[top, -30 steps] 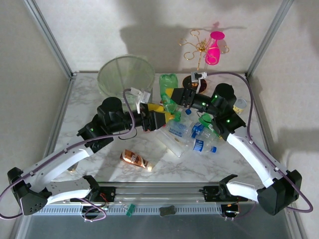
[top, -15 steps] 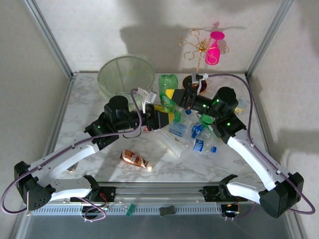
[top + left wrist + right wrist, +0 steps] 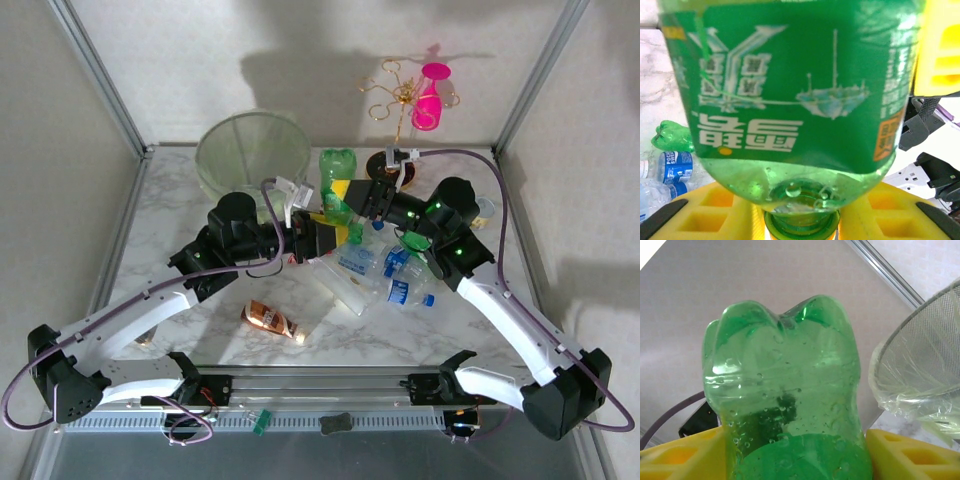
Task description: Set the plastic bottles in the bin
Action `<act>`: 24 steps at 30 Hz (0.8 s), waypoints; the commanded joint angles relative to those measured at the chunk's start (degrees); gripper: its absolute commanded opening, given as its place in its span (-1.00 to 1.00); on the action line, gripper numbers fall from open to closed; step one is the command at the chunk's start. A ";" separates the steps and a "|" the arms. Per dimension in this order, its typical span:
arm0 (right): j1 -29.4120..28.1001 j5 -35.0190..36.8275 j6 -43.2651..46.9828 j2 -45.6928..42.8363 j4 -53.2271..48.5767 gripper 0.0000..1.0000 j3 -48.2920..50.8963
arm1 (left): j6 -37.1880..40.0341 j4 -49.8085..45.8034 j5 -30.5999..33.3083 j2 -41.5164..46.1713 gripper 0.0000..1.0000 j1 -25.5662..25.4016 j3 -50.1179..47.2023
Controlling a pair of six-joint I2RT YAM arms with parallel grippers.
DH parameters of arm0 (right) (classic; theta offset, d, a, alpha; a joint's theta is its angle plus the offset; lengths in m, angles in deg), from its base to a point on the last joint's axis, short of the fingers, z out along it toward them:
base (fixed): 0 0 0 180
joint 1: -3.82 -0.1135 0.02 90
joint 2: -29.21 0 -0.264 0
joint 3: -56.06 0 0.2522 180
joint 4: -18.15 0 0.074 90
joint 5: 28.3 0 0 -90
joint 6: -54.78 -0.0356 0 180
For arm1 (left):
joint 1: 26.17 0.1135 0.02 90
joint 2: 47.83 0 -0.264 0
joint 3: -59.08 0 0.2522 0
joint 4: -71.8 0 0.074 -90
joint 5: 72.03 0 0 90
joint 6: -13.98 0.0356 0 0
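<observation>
A green plastic bottle [image 3: 337, 183] hangs base-up over the table between my two grippers, to the right of the bin [image 3: 215, 140]. My left gripper [image 3: 322, 228] is shut on the bottle's neck; in the left wrist view the green cap and neck of the bottle [image 3: 800, 90] are pinched between the yellow fingers [image 3: 705, 215] of that gripper [image 3: 801, 222]. My right gripper [image 3: 352, 195] flanks the bottle's body. In the right wrist view its yellow fingers [image 3: 910, 455] stand on either side of the bottle [image 3: 785, 390], the right one a little off it. The bin's lined rim [image 3: 920, 370] is just beyond.
A pile of clear bottles with blue labels [image 3: 385, 265] lies under the right arm, also seen in the left wrist view [image 3: 675, 167] beside a crushed green bottle [image 3: 672, 136]. A small brown bottle [image 3: 270, 320] lies near the front. A pink glass on a gold stand [image 3: 430, 95] is at the back right.
My left gripper has moved up to the green bottle and closed on its neck. My right gripper's jaws have widened around the bottle's body.
</observation>
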 commanded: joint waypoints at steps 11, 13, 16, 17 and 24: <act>-0.27 9.78 13.34 -3.11 -17.91 0.92 -4.85 | 2.66 -6.13 4.72 2.06 -0.38 1.25 6.34; 0.13 12.97 16.27 -3.88 -22.37 0.97 -6.77 | 3.15 -8.77 7.05 1.50 -0.39 1.94 8.23; 0.87 14.61 18.35 -5.67 -24.52 0.97 -7.14 | 3.38 -11.25 8.53 0.99 -0.40 3.37 10.08; 1.09 14.63 18.87 -5.99 -24.98 0.97 -7.14 | 3.50 -11.68 8.78 0.91 -0.40 3.95 10.48; 1.71 20.37 22.15 -8.98 -29.63 0.97 -7.54 | -0.72 -15.71 16.22 -0.05 -0.37 8.71 14.07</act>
